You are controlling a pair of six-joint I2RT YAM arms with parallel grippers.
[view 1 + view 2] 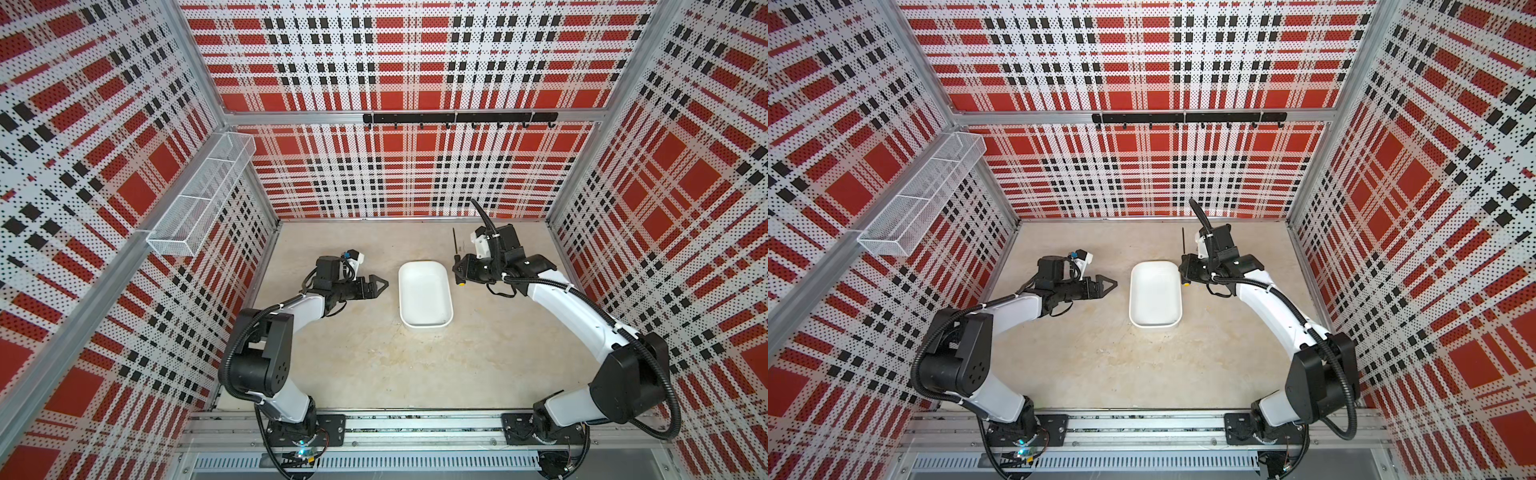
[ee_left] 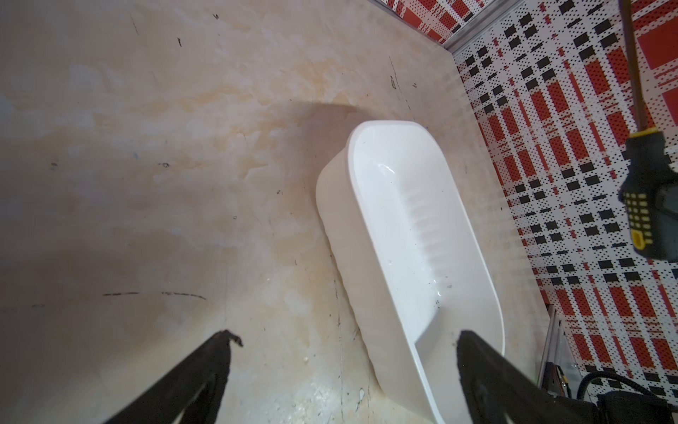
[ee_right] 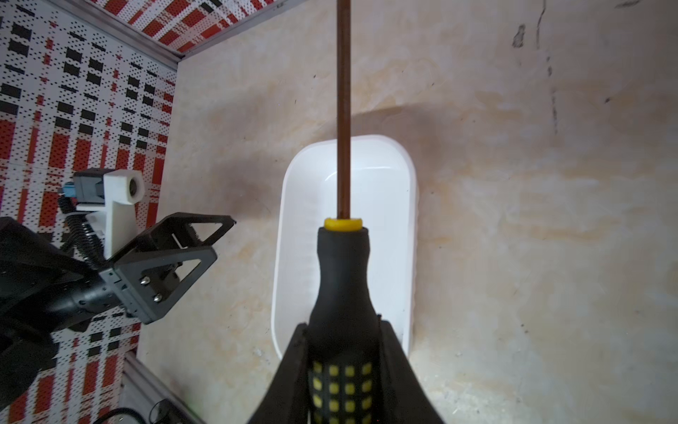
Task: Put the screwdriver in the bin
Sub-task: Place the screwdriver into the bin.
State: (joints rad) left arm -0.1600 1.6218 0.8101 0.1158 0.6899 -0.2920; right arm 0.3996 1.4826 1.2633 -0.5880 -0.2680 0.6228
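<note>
Now the right gripper (image 3: pixel 343 330) clamps the screwdriver (image 3: pixel 343 279) at two o'clock of the bin (image 3: pixel 389 205), left gripper (image 2: pixel 346 336) wide at nine

Beige mottled tabletop (image 1: pixel 374 365), dark scuff marks; white bin (image 1: pixel 424 296) sits flat on it, near middle.

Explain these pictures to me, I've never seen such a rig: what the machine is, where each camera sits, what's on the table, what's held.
The machine is a left arm and a right arm, each ending in a clamp, over a table. Two pictures look down from overhead, nearly identical; two come from cameras on the arms' wrists. On the table lies an empty white bin. The right gripper is shut on a screwdriver by its black handle, beside the bin, not yet in it. The left gripper is open, holding nothing.
</note>
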